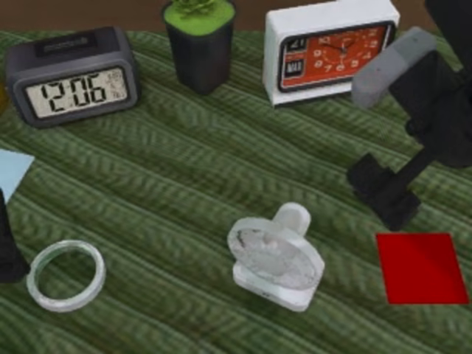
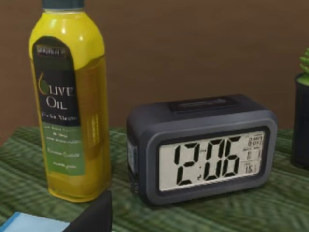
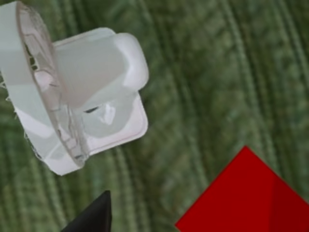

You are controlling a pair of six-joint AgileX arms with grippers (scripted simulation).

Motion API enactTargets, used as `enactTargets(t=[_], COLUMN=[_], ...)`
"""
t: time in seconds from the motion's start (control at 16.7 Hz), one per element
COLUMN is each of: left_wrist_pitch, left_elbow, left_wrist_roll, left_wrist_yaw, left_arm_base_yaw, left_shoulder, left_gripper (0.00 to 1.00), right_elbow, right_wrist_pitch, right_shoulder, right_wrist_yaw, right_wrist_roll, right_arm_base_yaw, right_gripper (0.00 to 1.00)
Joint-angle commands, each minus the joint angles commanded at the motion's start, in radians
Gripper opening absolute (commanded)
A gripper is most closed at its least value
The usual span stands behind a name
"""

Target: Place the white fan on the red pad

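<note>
The white fan (image 1: pixel 276 258) stands on the green cloth at front centre, its round grille tilted up and its knob toward the back. In the right wrist view the white fan (image 3: pixel 77 96) lies off to one side. The red pad (image 1: pixel 422 267) lies flat to the fan's right, bare; one corner of the red pad (image 3: pixel 251 198) shows in the right wrist view. My right gripper (image 1: pixel 383 193) hovers open just behind the pad, right of the fan and touching neither. One dark fingertip (image 3: pixel 94 217) shows. My left gripper (image 1: pixel 9 251) is parked at the left edge, open and empty.
A dark digital clock (image 1: pixel 70 77) stands back left, a potted plant (image 1: pixel 199 44) back centre, a white clock with red face (image 1: pixel 332 51) back right. A clear glass ring (image 1: pixel 66 275) lies front left beside a pale blue patch (image 1: pixel 11 169). An olive oil bottle (image 2: pixel 70 101) stands next to the digital clock.
</note>
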Motion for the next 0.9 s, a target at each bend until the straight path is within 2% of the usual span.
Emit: enactTargets(t=[0.42,0.6,0.9], left_wrist_pitch=[0.0,0.0,0.0], left_elbow=[0.0,0.0,0.0], left_wrist_roll=[0.0,0.0,0.0], left_wrist_yaw=[0.0,0.0,0.0], left_arm_base_yaw=[0.0,0.0,0.0], left_shoulder=[0.0,0.0,0.0], left_gripper=[1.0,1.0,1.0], right_elbow=[0.504,0.593,0.602], right_wrist_pitch=[-0.364,-0.432,-0.439], right_shoulder=[0.522,0.613,0.623], right_wrist_yaw=[-0.001,-0.001,-0.001], right_wrist_roll=[-0.057,-0.068,-0.069], right_arm_base_yaw=[0.215,0.255,0.259], right_gripper=[1.0,1.0,1.0])
